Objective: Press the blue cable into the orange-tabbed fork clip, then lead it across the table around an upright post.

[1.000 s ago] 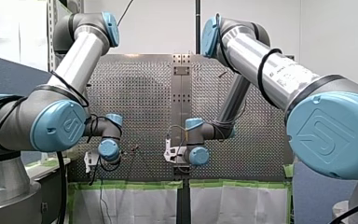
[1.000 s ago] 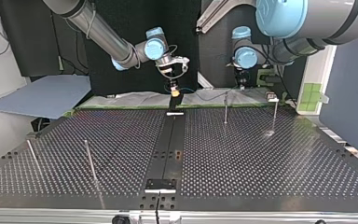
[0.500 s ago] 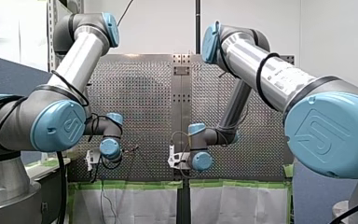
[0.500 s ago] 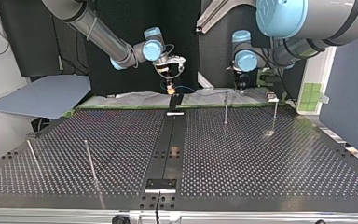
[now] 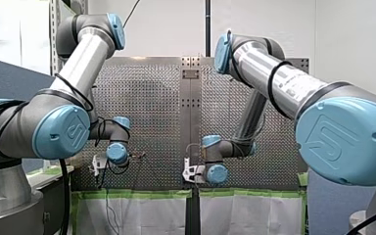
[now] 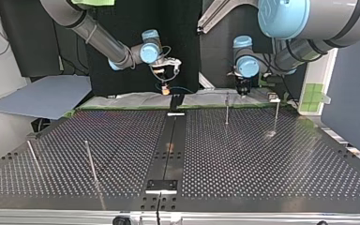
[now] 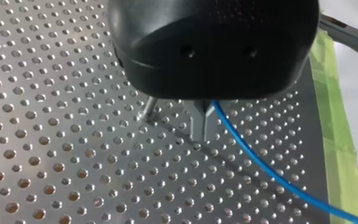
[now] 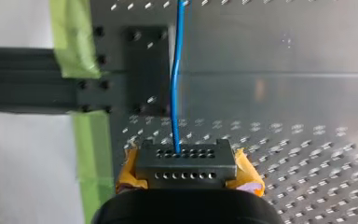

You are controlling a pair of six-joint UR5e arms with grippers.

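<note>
Blue cable (image 8: pixel 174 93) held by left jaws and right jaws, both closed on it. Risk: if arms diverge, it could overtighten and slip.

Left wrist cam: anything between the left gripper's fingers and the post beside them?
No. The left wrist view shows only bare perforated table between my left gripper and the upright post. The blue cable leaves on the gripper's far side.
</note>
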